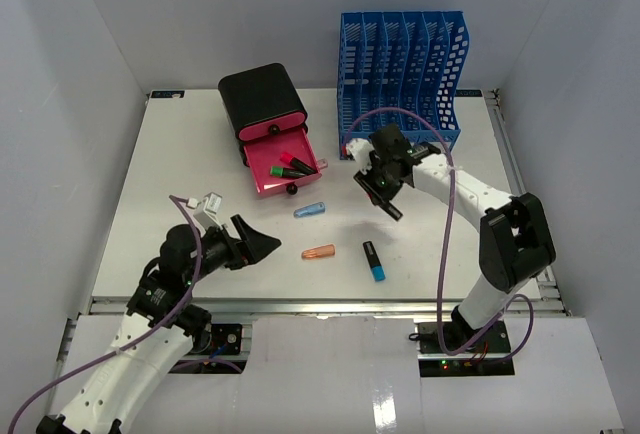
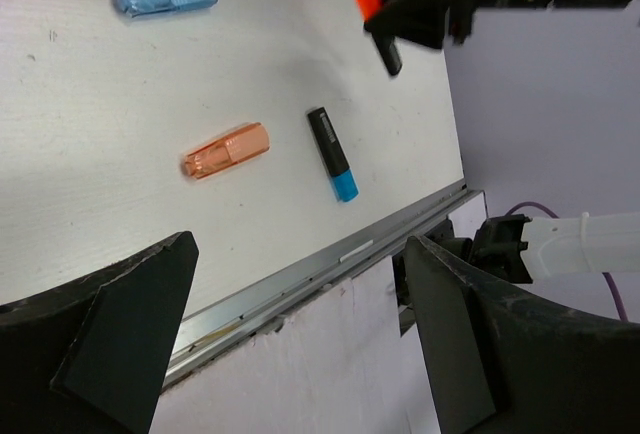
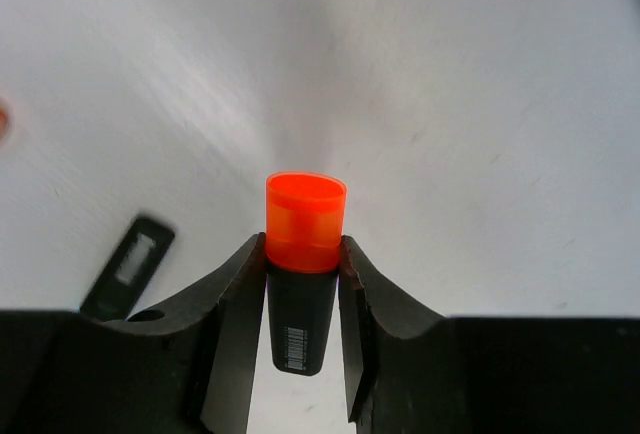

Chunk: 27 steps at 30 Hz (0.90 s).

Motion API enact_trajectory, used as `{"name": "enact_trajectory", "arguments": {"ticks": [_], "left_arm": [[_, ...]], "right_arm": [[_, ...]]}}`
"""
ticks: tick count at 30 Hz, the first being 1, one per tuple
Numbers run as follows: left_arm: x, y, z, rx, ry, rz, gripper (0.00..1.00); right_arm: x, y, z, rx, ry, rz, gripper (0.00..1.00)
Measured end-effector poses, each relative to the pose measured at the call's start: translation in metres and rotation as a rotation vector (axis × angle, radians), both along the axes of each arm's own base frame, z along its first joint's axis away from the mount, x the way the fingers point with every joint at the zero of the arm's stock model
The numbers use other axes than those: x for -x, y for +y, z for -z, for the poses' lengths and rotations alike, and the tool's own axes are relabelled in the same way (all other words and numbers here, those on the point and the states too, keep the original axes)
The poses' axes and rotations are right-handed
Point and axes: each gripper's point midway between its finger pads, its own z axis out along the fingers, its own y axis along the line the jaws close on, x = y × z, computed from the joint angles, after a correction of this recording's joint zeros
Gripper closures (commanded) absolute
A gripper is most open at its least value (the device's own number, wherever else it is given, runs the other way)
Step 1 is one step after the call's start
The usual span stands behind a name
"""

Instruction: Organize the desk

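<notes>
Right gripper [image 3: 303,246] clamped on orange-capped highlighter [image 3: 305,216], 3 o'clock of pink drawer [image 1: 283,176]; left gripper [image 2: 298,244] jaws wide apart, desk's [image 1: 160,184] 8 o'clock.

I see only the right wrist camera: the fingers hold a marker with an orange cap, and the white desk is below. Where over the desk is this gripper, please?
Observer: In the top view, the right gripper with the orange-capped marker hangs over the desk, just in front of the blue file rack.
Operator: Is some container open near it?
Observer: Yes. The lower pink drawer of the black box is pulled out, to the left of that gripper.
Operator: And the other arm?
Observer: The left gripper is open and empty, over the front left part of the desk.
</notes>
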Motion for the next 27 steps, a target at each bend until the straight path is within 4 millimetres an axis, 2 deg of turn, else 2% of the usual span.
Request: {"name": "enact_trajectory", "arguments": {"ticks": [3,5,8,10,14,16,20,24,27], "left_arm": [[0.005,-0.001,0.009,0.013,0.020,0.008,0.04],[0.007,-0.001,0.010,0.021,0.027,0.012,0.04],[0.008,-0.002,0.009,0.029,0.031,0.016,0.04],[0.009,-0.002,0.009,0.032,0.035,0.017,0.04],[0.010,-0.002,0.010,0.035,0.045,0.014,0.04],[0.011,-0.002,0.011,0.037,0.054,0.012,0.04],[0.014,-0.001,0.010,0.046,0.058,0.008,0.04],[0.016,0.000,0.010,0.052,0.066,0.005,0.04],[0.016,0.000,0.011,0.056,0.079,0.002,0.05]], "right_arm": [[-0.037,0.044,-0.055,-0.066,-0.166,-0.125,0.92],[-0.051,0.076,-0.086,-0.094,-0.259,-0.220,0.92],[-0.070,0.127,-0.120,-0.111,-0.376,-0.344,0.92],[-0.082,0.162,-0.133,-0.116,-0.450,-0.412,0.91],[-0.099,0.213,-0.128,-0.082,-0.541,-0.494,0.88],[-0.104,0.228,-0.116,-0.056,-0.565,-0.515,0.85],[-0.116,0.245,-0.091,-0.004,-0.597,-0.521,0.77],[-0.132,0.253,-0.078,0.023,-0.634,-0.505,0.40],[-0.136,0.255,-0.078,0.021,-0.652,-0.495,0.33]]}}
